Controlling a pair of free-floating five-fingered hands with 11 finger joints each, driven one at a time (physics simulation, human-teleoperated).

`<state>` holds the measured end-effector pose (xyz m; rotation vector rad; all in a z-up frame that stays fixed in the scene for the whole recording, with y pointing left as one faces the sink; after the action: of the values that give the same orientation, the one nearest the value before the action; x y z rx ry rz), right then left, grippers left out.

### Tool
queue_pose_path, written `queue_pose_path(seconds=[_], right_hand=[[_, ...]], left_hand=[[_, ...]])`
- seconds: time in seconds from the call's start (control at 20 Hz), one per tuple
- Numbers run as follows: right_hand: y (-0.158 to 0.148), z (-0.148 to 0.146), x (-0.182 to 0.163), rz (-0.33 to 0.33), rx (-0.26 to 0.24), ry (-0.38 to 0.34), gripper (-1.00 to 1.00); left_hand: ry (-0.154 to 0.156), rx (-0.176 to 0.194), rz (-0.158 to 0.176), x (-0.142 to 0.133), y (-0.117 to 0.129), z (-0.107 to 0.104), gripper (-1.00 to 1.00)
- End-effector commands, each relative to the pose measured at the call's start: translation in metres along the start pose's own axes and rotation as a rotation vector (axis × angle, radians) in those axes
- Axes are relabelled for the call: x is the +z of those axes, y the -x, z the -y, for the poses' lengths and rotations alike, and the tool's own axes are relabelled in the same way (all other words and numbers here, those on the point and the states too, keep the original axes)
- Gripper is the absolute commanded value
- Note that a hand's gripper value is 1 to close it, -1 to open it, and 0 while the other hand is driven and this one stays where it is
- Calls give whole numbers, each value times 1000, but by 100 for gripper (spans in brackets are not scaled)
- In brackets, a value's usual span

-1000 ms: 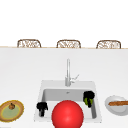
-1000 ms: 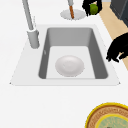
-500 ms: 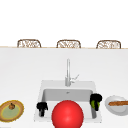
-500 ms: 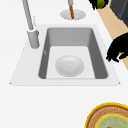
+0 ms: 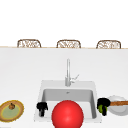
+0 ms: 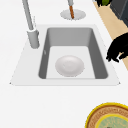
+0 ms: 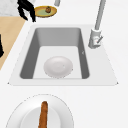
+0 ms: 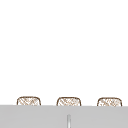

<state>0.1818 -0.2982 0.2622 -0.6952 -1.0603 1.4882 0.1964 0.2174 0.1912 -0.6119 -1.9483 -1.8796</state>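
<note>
Front view: a green object (image 5: 101, 108) is being gripped by the right hand (image 5: 103, 103), its fingers curled around it, at the right front corner of the sink (image 5: 44, 85). A white plate (image 5: 117, 112) carrying a brown stick (image 5: 119, 103) is lying just to the right of those fingers. The left hand (image 5: 41, 107) is being held over the sink's left front rim, fingers curled downward with nothing in them; a yellow plate (image 5: 11, 110) is sitting well to their left, and a red ball (image 5: 67, 115) just to their right.

Left side view: the left hand (image 6: 117, 50) is being shown beside the sink's right rim, fingers drooping, nothing held. A white bowl (image 6: 69, 65) is lying in the basin, apart from the fingers. The green object (image 6: 104, 2) is being held at the top edge.

Right side view: the left hand (image 7: 25, 8) is hanging next to the yellow plate (image 7: 45, 11).
</note>
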Motion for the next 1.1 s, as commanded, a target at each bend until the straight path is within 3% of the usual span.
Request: queue_pose_path(seconds=[0.0,0.4,0.6,0.7,1.05], right_hand=[[19,-8,15,22,-56,-32,100],[71,-20,36,38,-67,-6,100],[88,-31,42,45,-93,-41,100],[85,-41,40,21,-58,-59,100],[114,-88,-2,12,-28,-20,100]], left_hand=[[0,0,0,0,0,0,0],[0,0,0,0,0,0,0],[0,0,0,0,0,0,0],[0,0,0,0,0,0,0],[0,0,0,0,0,0,0]])
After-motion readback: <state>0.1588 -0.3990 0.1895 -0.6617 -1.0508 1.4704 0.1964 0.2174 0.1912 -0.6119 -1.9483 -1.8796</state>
